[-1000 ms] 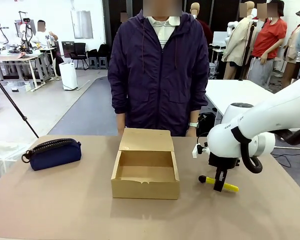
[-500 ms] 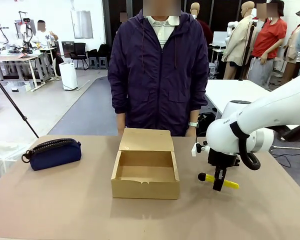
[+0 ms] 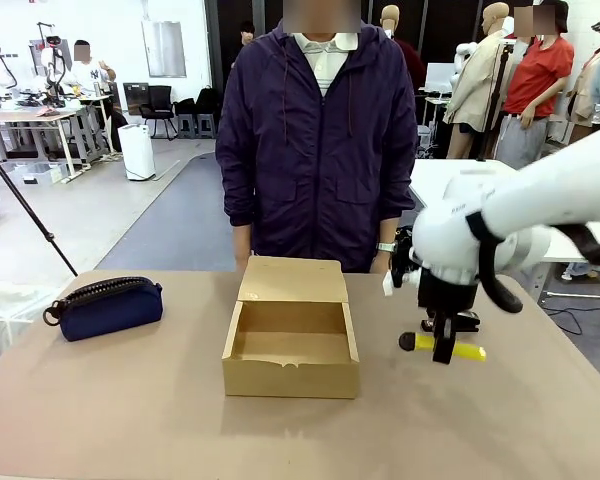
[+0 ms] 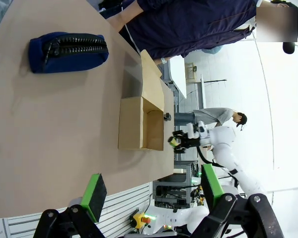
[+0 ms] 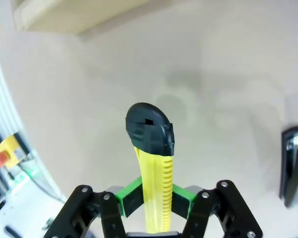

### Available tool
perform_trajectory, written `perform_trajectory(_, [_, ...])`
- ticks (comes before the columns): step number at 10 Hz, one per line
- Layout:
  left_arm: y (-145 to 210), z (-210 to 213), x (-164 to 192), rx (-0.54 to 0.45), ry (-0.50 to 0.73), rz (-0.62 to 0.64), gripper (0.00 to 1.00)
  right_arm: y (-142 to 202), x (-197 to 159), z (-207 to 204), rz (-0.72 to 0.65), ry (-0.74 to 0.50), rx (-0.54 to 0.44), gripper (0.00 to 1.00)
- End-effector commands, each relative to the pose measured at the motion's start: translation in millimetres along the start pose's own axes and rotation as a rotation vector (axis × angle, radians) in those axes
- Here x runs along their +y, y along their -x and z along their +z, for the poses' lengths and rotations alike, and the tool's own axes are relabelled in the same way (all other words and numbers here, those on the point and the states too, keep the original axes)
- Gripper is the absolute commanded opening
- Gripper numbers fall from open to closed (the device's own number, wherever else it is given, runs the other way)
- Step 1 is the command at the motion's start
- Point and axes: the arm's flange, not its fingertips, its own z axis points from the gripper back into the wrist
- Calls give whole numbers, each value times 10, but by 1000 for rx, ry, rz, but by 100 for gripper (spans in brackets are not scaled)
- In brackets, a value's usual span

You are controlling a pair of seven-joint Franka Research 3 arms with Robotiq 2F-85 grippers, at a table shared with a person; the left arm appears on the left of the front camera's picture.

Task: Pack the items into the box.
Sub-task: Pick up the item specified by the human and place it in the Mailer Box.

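Knife work on the right side of the front frame: right gripper (image 3: 444,352) pointing down, clamped on the yellow utility knife (image 3: 469,350) near its middle, yellow body sticking out to either side of the fingers and lying roughly level. Held just above the table (image 3: 130,420), not resting on it, to the right of the box (image 3: 290,378) and well apart from its side wall.

From the right wrist camera, same grip close up: right gripper (image 5: 154,197) with green pads (image 5: 131,198) pressed on both flanks of the utility knife (image 5: 153,166), ribbed yellow shaft rising up the middle of the frame, black end cap at the top, soft shadow on the pale tabletop beyond it. Corner of the cardboard box (image 5: 64,12) at upper left. Dark object (image 5: 291,163) cut off at the right edge, too little of it to identify.

Box in the centre of the front frame, lid flap hinged back and standing up at the far side, interior bare brown card. Navy-blue pouch (image 3: 110,308) lying on the table at mid left, zip upward, well apart from the box.

Left wrist camera: left gripper (image 4: 153,191) at the bottom edge, fingers spread wide, released, gripping nothing, well above the table. Pouch (image 4: 69,52) at upper left, box (image 4: 131,124) near centre.

Person (image 3: 320,150) in a dark purple jacket standing behind the box at the far table edge
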Motion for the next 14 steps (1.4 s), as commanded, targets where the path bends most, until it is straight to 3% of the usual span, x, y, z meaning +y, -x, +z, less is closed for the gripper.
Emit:
perform_trajectory(1, [4,8,-21,-8,20,1,100,96,95,642,47,11,18,0])
perform_trajectory(3, [4,8,-21,-8,20,1,100,181,144,882,34,62,7,0])
perform_trajectory(9, [4,8,-21,-8,20,1,100,159,208,942,11,38,-4,0])
perform_trajectory(10, [4,8,-21,-8,20,1,100,-58,284,901,82,31,22,0])
perform_trajectory(14, [4,8,-21,-8,20,1,100,-1546,894,898,343,66,56,0])
